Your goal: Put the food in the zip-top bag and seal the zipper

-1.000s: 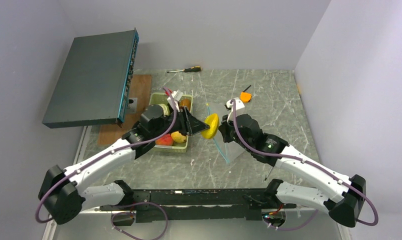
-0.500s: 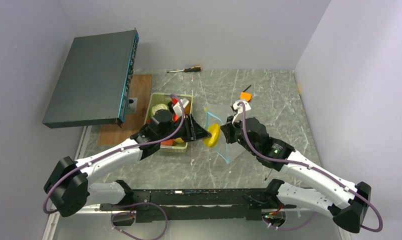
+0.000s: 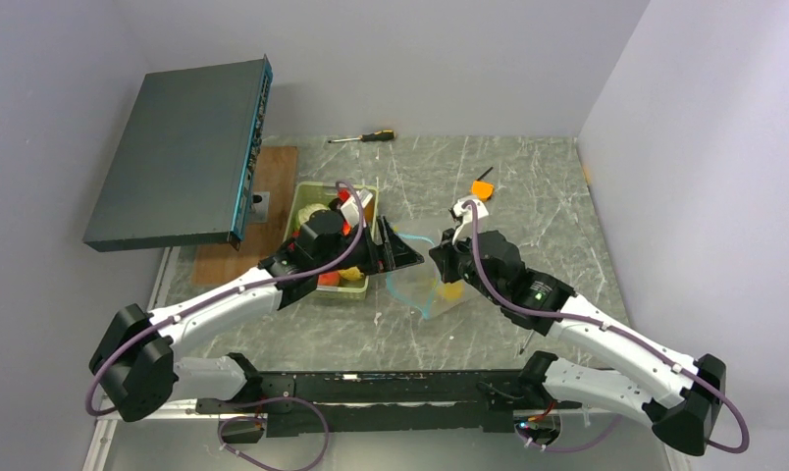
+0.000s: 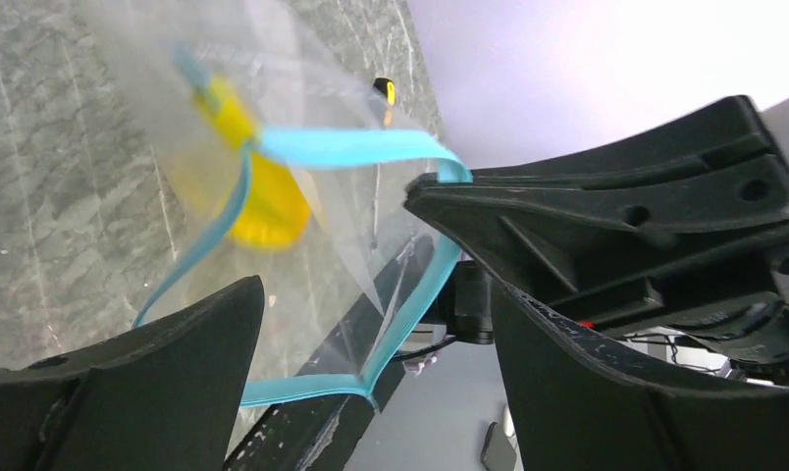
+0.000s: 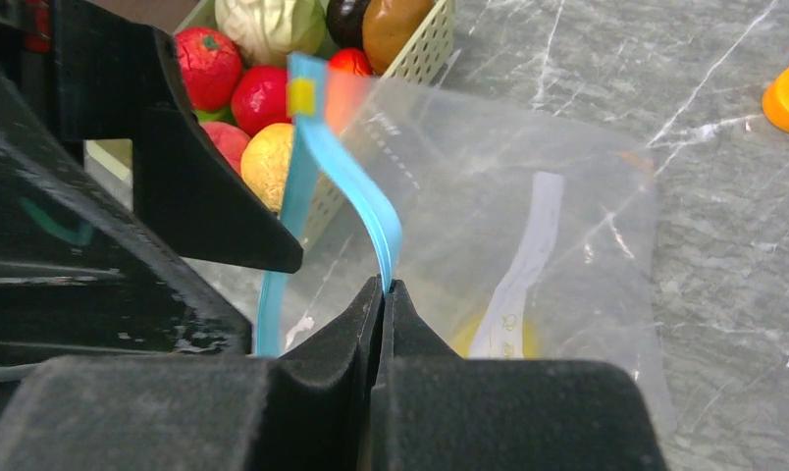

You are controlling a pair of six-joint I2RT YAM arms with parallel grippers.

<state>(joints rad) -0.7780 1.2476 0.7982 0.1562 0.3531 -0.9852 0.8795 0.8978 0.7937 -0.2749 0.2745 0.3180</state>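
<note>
Food (image 5: pixel 260 98) sat in the green tray (image 5: pixel 425 44) beside the clear bag (image 5: pixel 567 245), and one yellow piece (image 4: pixel 263 196) lay inside the bag. The right end effector (image 5: pixel 384 289) pinched the bag's blue zipper (image 5: pixel 346 167). The left end effector (image 4: pixel 332 240) stood wide open by the bag's mouth.

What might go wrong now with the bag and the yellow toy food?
1. The right gripper pinches just a thin bit of the zipper; the floppy zip-top bag might slip free and its mouth flop shut.
2. The open left gripper sits right by the zipper's loop; pulling back, a finger might snag it and tug the bag.
3. The yellow food lies inside with the mouth open, so it may roll out.
</note>
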